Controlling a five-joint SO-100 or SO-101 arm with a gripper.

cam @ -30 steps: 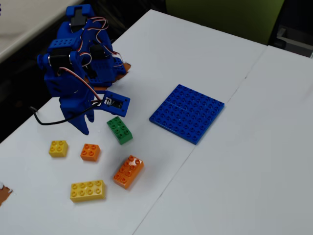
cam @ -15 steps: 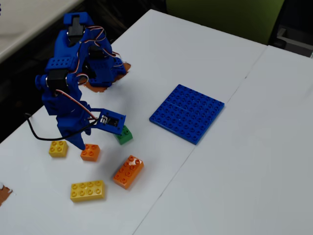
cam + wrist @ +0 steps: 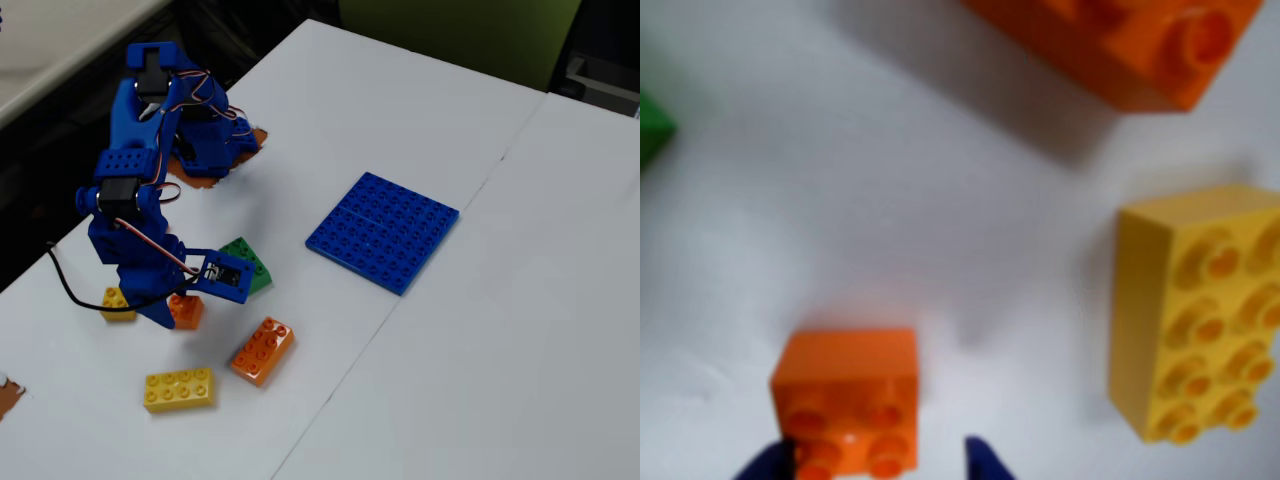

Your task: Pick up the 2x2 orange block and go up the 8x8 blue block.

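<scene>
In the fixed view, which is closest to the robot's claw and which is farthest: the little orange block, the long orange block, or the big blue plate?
1. The 2x2 orange block, right at the gripper, near the table's left edge.
2. The long orange block, lower right of the gripper.
3. The 8x8 blue block, far off to the right, mid-table.

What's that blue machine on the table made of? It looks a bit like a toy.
The arm is chunky bright blue plastic, blocky segments joined by black box-shaped motors. Thin red, white and dark wires loop between the joints, and a black cable trails off it across the table. Its end effector ends in two dark blue fingertips.
</scene>
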